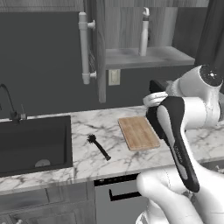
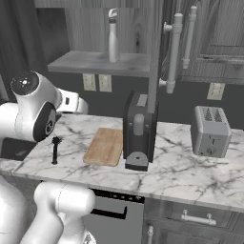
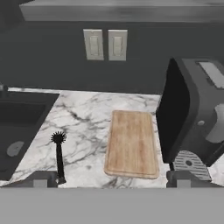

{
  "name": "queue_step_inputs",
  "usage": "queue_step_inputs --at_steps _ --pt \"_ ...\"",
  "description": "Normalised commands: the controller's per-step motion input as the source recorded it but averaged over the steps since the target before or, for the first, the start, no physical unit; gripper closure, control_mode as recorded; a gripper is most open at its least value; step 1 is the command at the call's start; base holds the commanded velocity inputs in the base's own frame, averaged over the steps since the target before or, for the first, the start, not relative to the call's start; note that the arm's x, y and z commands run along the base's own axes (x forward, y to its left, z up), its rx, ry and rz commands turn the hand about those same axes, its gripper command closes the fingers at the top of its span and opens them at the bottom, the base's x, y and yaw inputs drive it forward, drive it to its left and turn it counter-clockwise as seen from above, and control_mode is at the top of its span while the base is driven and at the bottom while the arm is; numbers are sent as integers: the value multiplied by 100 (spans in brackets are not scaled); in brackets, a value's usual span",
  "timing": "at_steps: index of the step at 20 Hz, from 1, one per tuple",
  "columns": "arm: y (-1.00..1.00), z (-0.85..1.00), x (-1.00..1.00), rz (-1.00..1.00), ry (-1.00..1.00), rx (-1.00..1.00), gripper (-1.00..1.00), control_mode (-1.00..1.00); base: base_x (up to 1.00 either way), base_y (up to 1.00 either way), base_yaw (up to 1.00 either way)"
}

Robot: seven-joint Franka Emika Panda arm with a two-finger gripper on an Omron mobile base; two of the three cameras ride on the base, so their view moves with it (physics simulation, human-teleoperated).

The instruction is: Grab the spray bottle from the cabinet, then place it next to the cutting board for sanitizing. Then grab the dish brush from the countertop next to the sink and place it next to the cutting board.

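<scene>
Gripper (image 3: 112,180) standing wide, holding nothing, hanging above front edge of countertop (image 3: 87,118).

Spray bottle (image 1: 144,33) standing upright near front edge of cabinet (image 1: 148,56) shelf, door open. Dish brush (image 1: 98,146) lying between sink (image 1: 35,140) and cutting board (image 1: 138,132), near front edge.

Risks, judged:
- Fingers nudging tall slim bottle, toppling it off shelf edge.
- Arm clipping open door, bar handle (image 1: 84,48) or coffee machine (image 2: 138,131) while reaching up.

Counting: one bottle, one brush, one board, one sink, one coffee machine, one toaster (image 2: 210,131).
</scene>
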Motion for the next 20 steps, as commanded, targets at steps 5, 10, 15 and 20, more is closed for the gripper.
queue_step_inputs --at_steps 5,10,15,20 --pt "0 31 -7 -2 -65 0 -100 -100 0 0 0" --pt "-1 48 -5 -12 -44 0 -100 -100 0 0 0" --pt "0 60 -3 -14 -31 4 -100 -100 0 0 0" --pt "-4 50 -3 -13 -10 13 -100 -100 0 0 0"
